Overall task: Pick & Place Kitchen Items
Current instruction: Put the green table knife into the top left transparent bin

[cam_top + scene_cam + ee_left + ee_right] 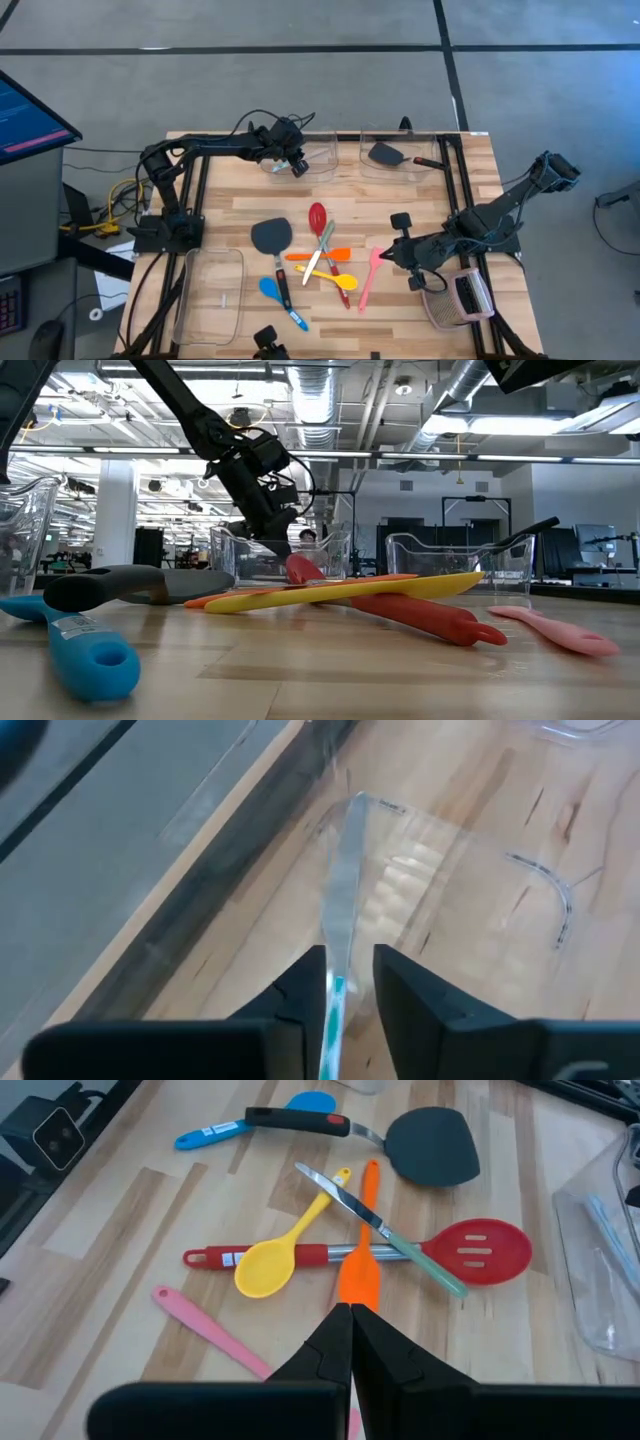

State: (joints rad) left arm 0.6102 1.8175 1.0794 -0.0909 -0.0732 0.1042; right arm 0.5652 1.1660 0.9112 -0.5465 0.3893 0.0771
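Note:
My left gripper point(297, 167) hangs over the clear bin point(322, 168) at the table's far side, part open around a pale silvery knife with a green handle point(342, 910). My right gripper point(395, 252) is shut and empty, well above the table just right of the loose pile. In the pile lie an orange spatula point(358, 1270), a yellow spoon point(270, 1260), a red slotted spoon point(480, 1252), a second pale knife point(380, 1230), a pink spatula point(210, 1330), a blue spoon point(275, 292) and a black turner point(272, 238). Another black turner point(385, 155) lies in the far right bin. My left gripper has the knife's green handle point(336, 1002) between its two fingers point(300, 1010). The knife lies along the fingers, its blade point(345, 870) sticking out past them, still lying in the bin.
A second clear bin point(420, 165) stands at the far right and a third point(210, 295) at the near left. A grey mesh object with a pink part point(462, 300) sits at the near right. Bare wood lies between the pile and the far bins.

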